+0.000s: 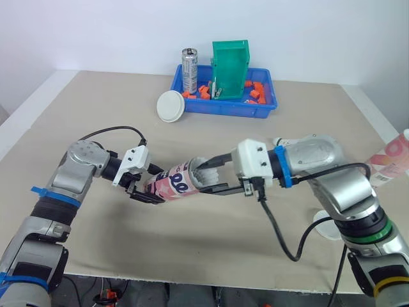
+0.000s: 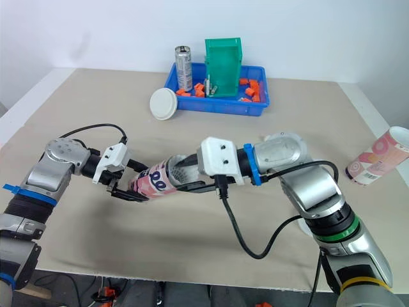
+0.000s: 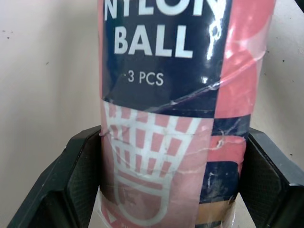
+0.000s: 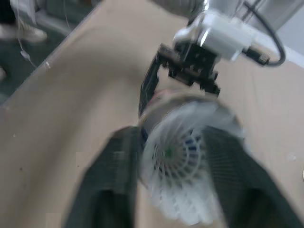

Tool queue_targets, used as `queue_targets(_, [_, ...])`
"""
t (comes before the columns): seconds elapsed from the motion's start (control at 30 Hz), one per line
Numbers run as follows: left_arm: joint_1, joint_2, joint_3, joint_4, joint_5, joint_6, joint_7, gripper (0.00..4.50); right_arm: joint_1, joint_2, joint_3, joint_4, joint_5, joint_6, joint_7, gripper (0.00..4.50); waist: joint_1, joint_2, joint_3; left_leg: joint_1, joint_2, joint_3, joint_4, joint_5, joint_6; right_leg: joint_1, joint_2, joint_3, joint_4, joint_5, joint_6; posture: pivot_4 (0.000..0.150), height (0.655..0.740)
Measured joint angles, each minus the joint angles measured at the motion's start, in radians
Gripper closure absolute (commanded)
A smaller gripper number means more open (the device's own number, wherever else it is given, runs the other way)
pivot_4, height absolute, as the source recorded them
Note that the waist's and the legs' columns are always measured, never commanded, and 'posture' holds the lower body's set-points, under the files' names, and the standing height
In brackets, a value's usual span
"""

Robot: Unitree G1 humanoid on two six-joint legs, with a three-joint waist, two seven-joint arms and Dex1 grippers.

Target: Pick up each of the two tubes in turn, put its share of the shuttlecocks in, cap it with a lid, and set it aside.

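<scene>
Tube (image 1: 176, 183), pink and navy, held nearly level over the tabletop (image 1: 96, 121) a little toward 8 o'clock from its middle, open mouth turned to 3 o'clock. Gripped at its closed end by the left claw (image 1: 148, 183), one black finger pressed flat on each side of the printed wall, shut as far as the tube's width allows. Met at the mouth, on the 3 o'clock side, by the right claw (image 1: 211, 174), opening at a white shuttlecock (image 4: 183, 161) with a finger on either side of the skirt. Shuttlecock set right at the tube's rim, skirt facing the right wrist camera; hard to tell how far inside. Both claws thus in one line, left at 9 o'clock of the tube, right at 3 o'clock. Second tube (image 1: 391, 161) standing upright at the 3 o'clock edge, well apart. White lid (image 1: 170, 105) propped against the blue tray (image 1: 265, 107) toward 12 o'clock; second lid (image 1: 327, 226) flat at about 4 o'clock, partly under the right arm. Inside the tray, a green bin (image 1: 230, 67), a silver can (image 1: 189, 70) and small orange pieces (image 1: 255, 93).
</scene>
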Motion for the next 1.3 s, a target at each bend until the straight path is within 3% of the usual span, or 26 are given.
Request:
queue_targets(0.13, [0.01,0.0,0.001,-0.02,-0.001,0.012,0.01,0.67,0.029,-0.04,-0.133,-0.039,0.106,0.073,-0.011,1.37,0.001,0.0,0.0,0.0,0.0,-0.002,0.0,0.0,0.0,0.001,0.0,-0.002,0.0,0.0,0.0,0.15,0.7362])
queue_targets(0.3, [0.031,0.006,0.008,-0.049,-0.003,0.023,0.017,0.67,0.24,-0.11,-0.313,-0.003,0.093,0.103,-0.113,1.37,0.002,-0.001,0.0,0.0,0.0,-0.003,0.0,0.0,0.0,0.001,0.0,-0.003,0.0,-0.001,-0.001,0.15,0.7362])
queue_targets(0.47, [0.052,0.013,0.019,-0.073,-0.01,0.042,0.023,0.67,0.478,-0.132,-0.56,0.165,0.003,0.065,-0.254,1.37,0.003,0.0,-0.001,0.001,-0.001,-0.004,0.0,0.0,0.0,0.002,0.0,-0.003,0.0,-0.001,0.0,0.15,0.7362])
queue_targets(0.63, [0.065,0.018,0.027,-0.093,-0.012,0.065,0.032,0.67,0.614,-0.158,-0.732,0.313,-0.026,0.031,-0.288,1.37,-0.001,0.001,-0.001,0.001,-0.001,-0.003,0.0,0.0,0.0,0.002,0.0,-0.003,0.0,0.0,0.0,0.15,0.7362])
queue_targets(1.3, [0.082,0.02,0.028,-0.125,-0.021,0.086,0.041,0.67,0.486,-0.127,-0.587,0.604,-0.076,-0.035,-0.31,1.37,-0.004,0.001,-0.001,0.002,-0.001,0.0,0.0,0.002,0.003,0.002,0.0,0.001,0.0,0.001,-0.002,0.15,0.7362])
